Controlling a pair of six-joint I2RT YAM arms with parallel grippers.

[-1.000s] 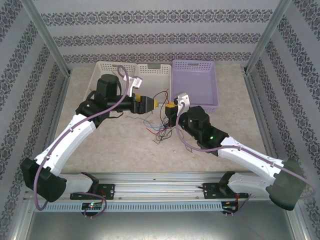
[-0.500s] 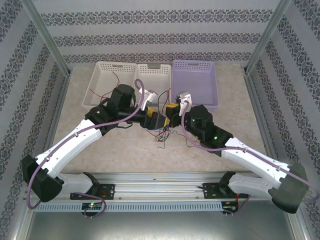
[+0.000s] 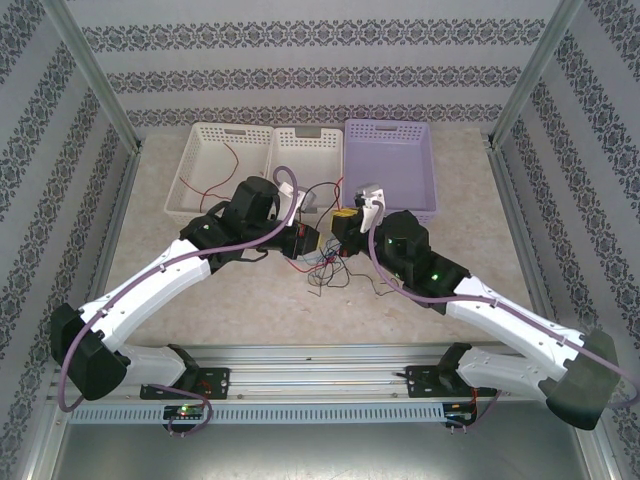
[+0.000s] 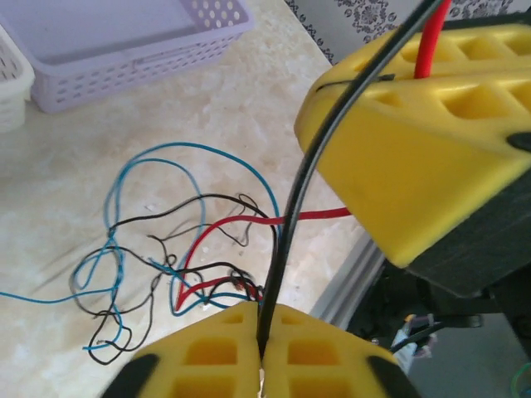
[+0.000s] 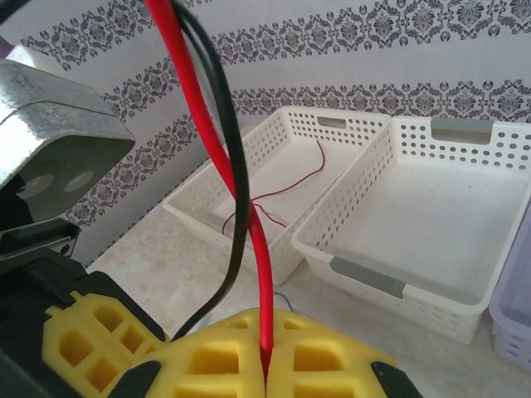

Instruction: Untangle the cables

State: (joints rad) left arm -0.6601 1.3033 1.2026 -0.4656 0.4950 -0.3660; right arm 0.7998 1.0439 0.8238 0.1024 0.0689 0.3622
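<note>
A tangle of red, black and blue cables (image 3: 325, 265) lies on the table between the two arms and is seen spread out on the table (image 4: 182, 257) in the left wrist view. My left gripper (image 4: 264, 336) is shut on a black cable (image 4: 290, 207) that runs up past the right gripper's yellow fingers (image 4: 415, 149). My right gripper (image 5: 265, 361) is shut on a red cable (image 5: 249, 207), with the black cable (image 5: 228, 124) crossing it. The two grippers (image 3: 305, 240) (image 3: 343, 222) sit close together above the tangle.
Two white baskets (image 3: 200, 190) (image 3: 305, 150) and a purple basket (image 3: 390, 165) stand side by side at the back. A thin red cable (image 3: 225, 165) lies in the left white basket. The metal rail (image 3: 320, 365) runs along the near edge.
My left arm has moved down and back toward the metal rail, and its jaws have closed on the black cable. The right arm has barely moved.
</note>
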